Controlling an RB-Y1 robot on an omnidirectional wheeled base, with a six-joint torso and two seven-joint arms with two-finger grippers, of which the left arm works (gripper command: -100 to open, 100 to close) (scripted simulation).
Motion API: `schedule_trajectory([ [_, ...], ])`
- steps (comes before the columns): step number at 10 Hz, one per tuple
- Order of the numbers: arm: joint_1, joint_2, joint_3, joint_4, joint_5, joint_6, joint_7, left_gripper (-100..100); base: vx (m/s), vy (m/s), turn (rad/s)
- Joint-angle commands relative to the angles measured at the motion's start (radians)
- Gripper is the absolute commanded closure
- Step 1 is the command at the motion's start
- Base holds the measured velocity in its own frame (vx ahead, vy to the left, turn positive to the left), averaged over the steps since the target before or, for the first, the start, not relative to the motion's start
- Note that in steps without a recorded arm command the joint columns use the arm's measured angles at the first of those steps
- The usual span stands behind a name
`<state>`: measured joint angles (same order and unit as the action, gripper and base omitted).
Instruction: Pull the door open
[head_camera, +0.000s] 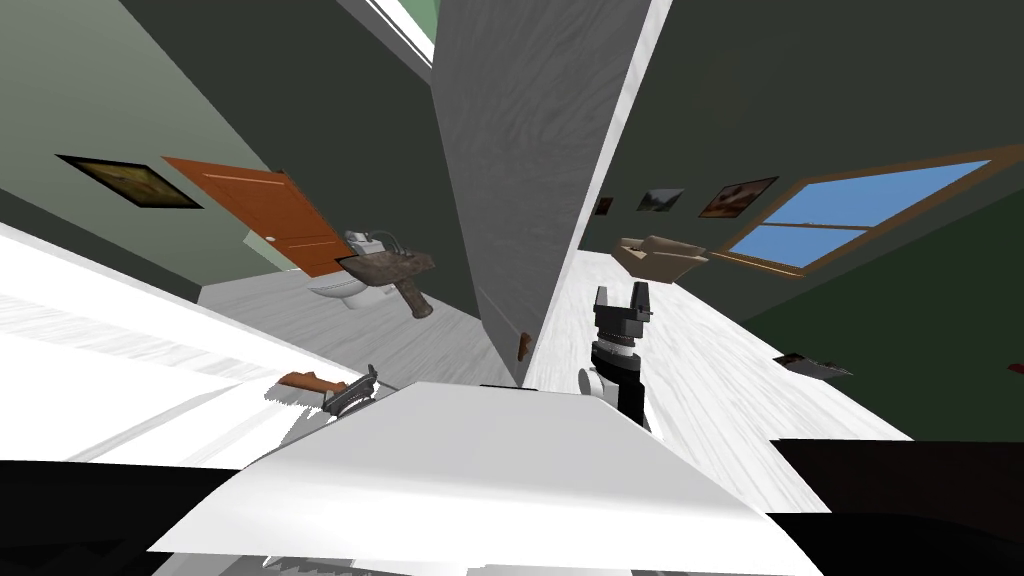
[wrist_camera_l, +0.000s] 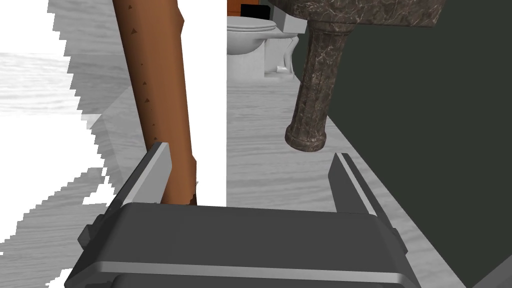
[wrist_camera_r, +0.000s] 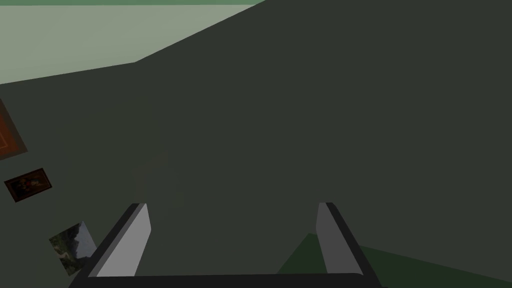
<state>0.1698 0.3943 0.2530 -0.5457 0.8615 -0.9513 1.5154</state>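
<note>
Closing is what the left gripper (wrist_camera_l: 250, 152) is needing now, yes? Its fingers are standing wide apart, and the long brown lever handle (wrist_camera_l: 160, 85) is running up between them, sitting close by one finger and well clear of the other.

— Yes, though I'm thinking it should be centring first; sliding sideways until the bar is lying midway, then pinching, then drawing back along an arc rather than straight. Otherwise those thin blades are risking a slip off the end.

And where is the door sitting?

— I'm reading the white grained panel (head_camera: 120, 340) at the robot's left as the door, since the lever is lying against it; glare is washing out its edges, so I'm only guessing at the hinge side. The tall grey slab (head_camera: 520, 150) ahead is showing edge-on with a small brown handle (head_camera: 523, 345) of its own; whether that is a second door, I'm not managing to tell.

And the right gripper (head_camera: 622, 298)?

— Hanging beside that slab, fingers spread, holding nothing; the lever's root is hiding behind the left gripper's dark body.
</note>
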Motion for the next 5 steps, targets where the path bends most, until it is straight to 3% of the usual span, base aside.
schedule_trajectory([
  [1, 0.000, 0.000, 0.000, 0.000, 0.000, 0.000, 0.000, -100, -0.007, -0.004, 0.024],
  [4, 0.000, 0.000, 0.000, 0.000, 0.000, 0.000, 0.000, -100, -0.002, 0.008, -0.010],
  [5, 0.034, -0.010, 0.024, -0.013, -0.010, -0.006, 0.015, -100, 0.040, 0.043, -0.177],
])
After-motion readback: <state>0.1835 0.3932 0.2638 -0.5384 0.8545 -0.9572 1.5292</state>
